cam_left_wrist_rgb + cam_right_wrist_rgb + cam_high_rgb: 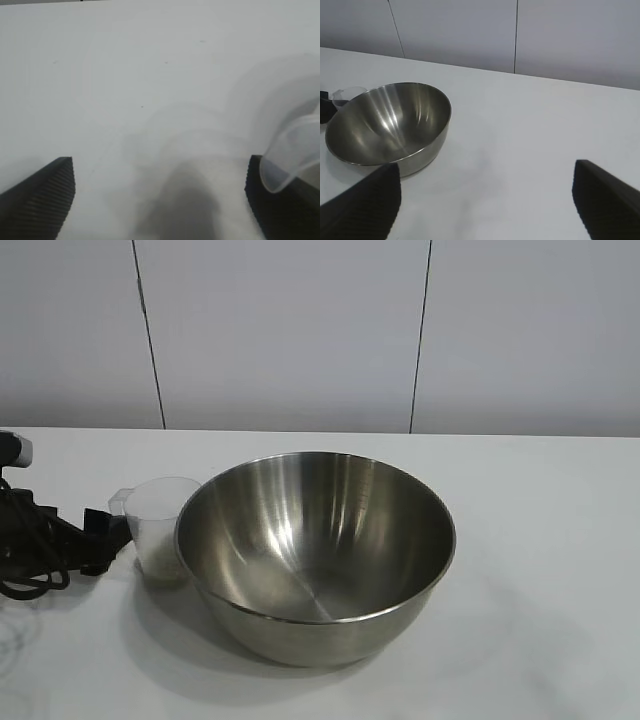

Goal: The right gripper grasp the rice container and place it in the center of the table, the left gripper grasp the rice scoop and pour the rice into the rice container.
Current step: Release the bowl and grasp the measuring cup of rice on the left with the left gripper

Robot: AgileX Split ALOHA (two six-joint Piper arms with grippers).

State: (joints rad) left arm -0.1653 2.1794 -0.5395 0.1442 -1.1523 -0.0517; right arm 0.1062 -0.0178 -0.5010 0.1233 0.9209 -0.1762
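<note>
Bowl (316, 555) sits nearest the exterior camera, upright, roughly mid-table (540, 570), so the placing step looks done. Inside looks bare in both views that show it, so no pour yet, as far as I can judge. Scoop (158, 530) stands upright just left of the bowl, touching or nearly touching its rim; can't tell which. A pale layer low in the scoop is probably the rice (160, 562), grains too small to resolve. Left gripper (100, 537) is at the scoop's left side, by the handle. Left wrist view shows its 2 fingers (42, 192) spread wide, with the scoop lip (295, 160) right against the other one, nothing pinched. So it's lined up for a grasp, not holding. Right gripper (485, 200) is out of the exterior view; its own camera shows it backed off to the right of the bowl (390, 127), fingers apart, holding nothing, which keeps it clear of the pour path. Next: close on the handle, lift, tip over the rim. Risk: nudging the scoop into the bowl and spilling.
</note>
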